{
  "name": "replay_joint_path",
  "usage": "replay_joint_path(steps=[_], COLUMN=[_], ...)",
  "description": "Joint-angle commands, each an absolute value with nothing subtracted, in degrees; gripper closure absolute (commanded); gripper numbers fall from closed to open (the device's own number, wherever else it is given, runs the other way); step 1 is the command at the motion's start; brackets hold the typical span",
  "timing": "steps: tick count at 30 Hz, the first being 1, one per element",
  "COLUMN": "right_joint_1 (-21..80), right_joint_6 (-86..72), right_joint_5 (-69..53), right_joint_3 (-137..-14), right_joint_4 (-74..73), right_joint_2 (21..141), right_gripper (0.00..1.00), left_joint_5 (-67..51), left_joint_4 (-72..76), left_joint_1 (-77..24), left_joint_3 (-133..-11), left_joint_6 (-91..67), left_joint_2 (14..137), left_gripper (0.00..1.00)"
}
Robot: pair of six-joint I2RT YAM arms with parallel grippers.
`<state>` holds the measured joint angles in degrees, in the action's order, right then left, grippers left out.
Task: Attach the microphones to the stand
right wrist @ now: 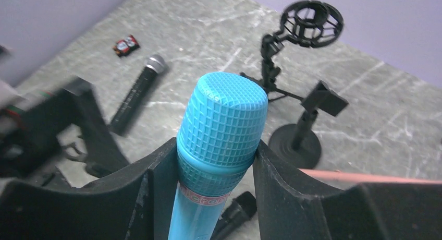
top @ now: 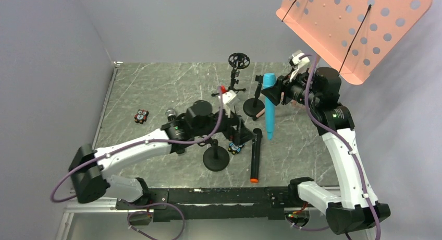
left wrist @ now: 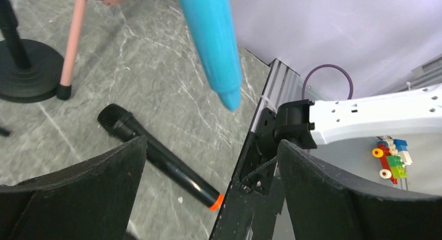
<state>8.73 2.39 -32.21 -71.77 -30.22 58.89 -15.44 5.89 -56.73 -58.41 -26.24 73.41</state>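
My right gripper (top: pixel 273 94) is shut on the light blue microphone (top: pixel 269 107) just below its head and holds it upright above the table; in the right wrist view the fingers clamp the microphone (right wrist: pixel 221 125) on both sides. The all-black microphone with the orange end ring (top: pixel 255 162) lies flat on the table. My left gripper (top: pixel 241 131) is open and empty above it; this microphone (left wrist: pixel 156 156) shows between the spread fingers. The black microphone with the silver mesh head (right wrist: pixel 138 91) lies at the left, partly hidden by the left arm in the top view (top: pixel 171 115).
A round-base stand (top: pixel 216 157) is near the left gripper, and another with a clip (top: pixel 254 107) stands behind the blue microphone. A shock-mount tripod (top: pixel 238 60) is at the back. A pink music stand (top: pixel 354 26) overhangs the right. An owl figure (top: pixel 140 116) sits at the left.
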Motion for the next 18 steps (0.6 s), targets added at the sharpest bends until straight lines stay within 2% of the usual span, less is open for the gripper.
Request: replay_joint_path(steps=[1,11,16,18], right_joint_1=[9.14,9.15,9.21,9.15], right_joint_6=[-4.62,-8.78,-10.2,-10.19], right_joint_5=[-38.08,-40.19,-42.17,-42.47], right_joint_3=[-75.73,-74.44,-74.34,-74.07], right_joint_4=[-29.6,-28.01,-27.65,-27.6], right_joint_2=[60.17,58.13,57.78,57.61], right_gripper=[0.63,0.63,0.63,0.63], left_joint_5=[-10.85,-9.63,-6.89,-6.31], left_joint_4=[14.56,22.88,23.45,23.95], left_joint_1=[-59.79,-62.14,-62.14,-62.14], left_joint_3=[-64.86,-69.17,-69.17,-68.92], left_joint_6=[-26.84,-29.56,-30.96,-31.03], left_joint_2=[79.4,88.83,89.78,89.57], left_gripper=[0.01,0.01,0.14,0.26])
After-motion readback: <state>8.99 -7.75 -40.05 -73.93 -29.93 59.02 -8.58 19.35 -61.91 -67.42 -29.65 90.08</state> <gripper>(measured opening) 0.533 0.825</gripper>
